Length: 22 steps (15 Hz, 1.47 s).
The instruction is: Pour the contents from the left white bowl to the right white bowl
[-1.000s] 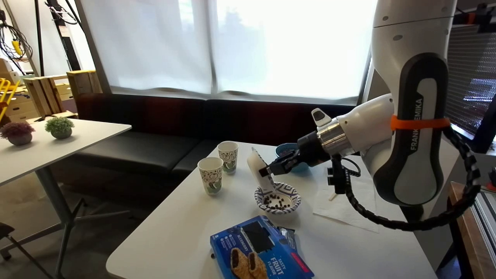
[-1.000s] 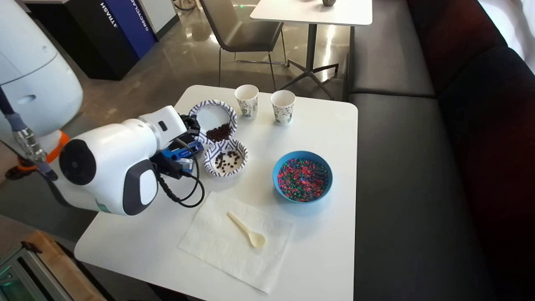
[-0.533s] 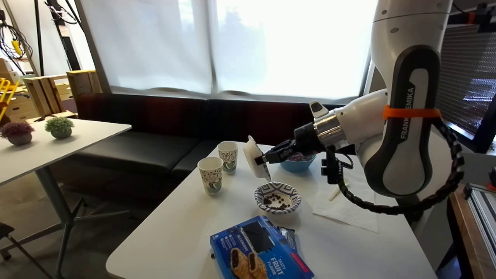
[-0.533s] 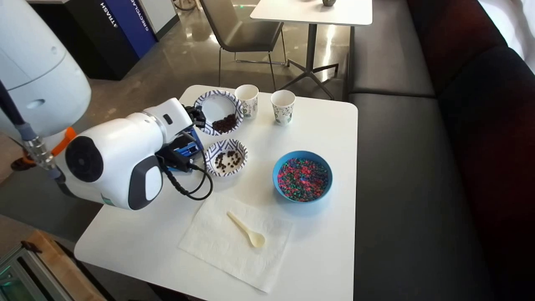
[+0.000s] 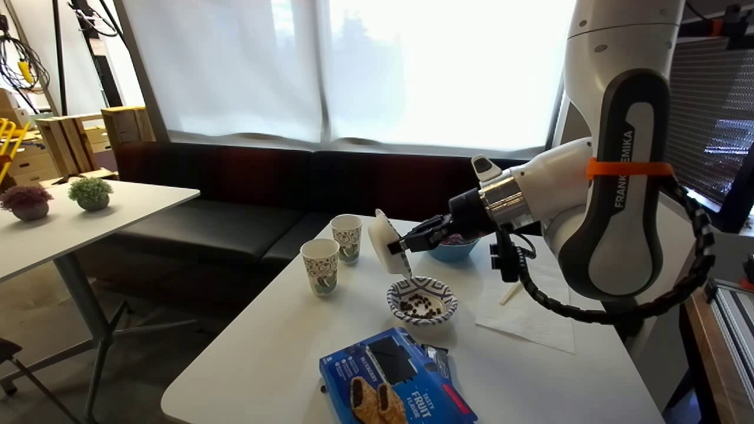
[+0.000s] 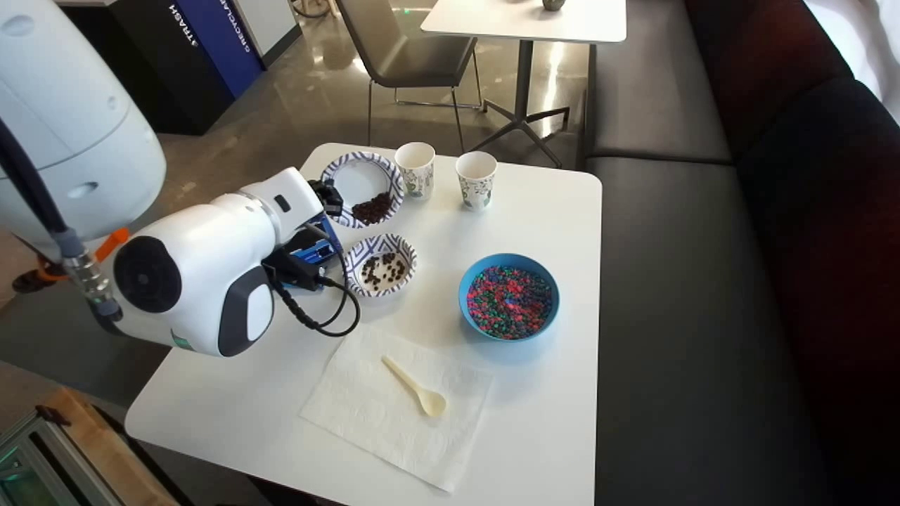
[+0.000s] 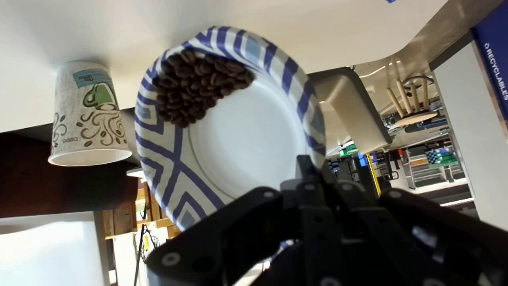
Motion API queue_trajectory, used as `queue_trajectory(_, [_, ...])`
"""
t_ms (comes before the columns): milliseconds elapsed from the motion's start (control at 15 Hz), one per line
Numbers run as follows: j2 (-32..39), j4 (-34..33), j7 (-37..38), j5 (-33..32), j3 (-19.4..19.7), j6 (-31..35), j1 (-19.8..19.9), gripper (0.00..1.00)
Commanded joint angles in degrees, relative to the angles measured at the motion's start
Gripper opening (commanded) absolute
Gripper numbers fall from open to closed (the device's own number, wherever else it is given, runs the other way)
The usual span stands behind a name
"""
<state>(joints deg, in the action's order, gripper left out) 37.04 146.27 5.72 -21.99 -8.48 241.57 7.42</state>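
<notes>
Left white bowl (image 7: 246,135), beans (image 7: 194,89) inside, hangs tilted, clamped in my gripper (image 5: 396,246), near the right white bowl (image 5: 435,302).

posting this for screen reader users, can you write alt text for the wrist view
A black gripper grips a white bowl with blue patterning, and dark brown beans lie heaped at the bowl's upper left in the picture. Farther left, a printed paper cup appears mouth-down because this view is upside down.

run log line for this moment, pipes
gripper: holding tilted white bowl | beans: heaped at its lower side | table bowl: upright, some beans inside | pour: unfinished
</notes>
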Motion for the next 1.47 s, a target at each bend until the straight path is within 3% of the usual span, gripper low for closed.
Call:
queue_trajectory(0, [-0.2, 0.0, 0.7, 0.0, 0.9, 0.1, -1.1, 0.03])
queue_trajectory(600, [3.1, -1.4, -2.4, -2.0, -8.9, 0.6, 9.7, 0.01])
queue_trajectory(1133, [10.4, -0.2, -11.9, -7.3, -22.6, 0.8, 28.0, 0.01])
queue_trajectory(1400, [15.5, 1.5, -17.2, -10.3, -25.1, 0.8, 33.8, 0.01])
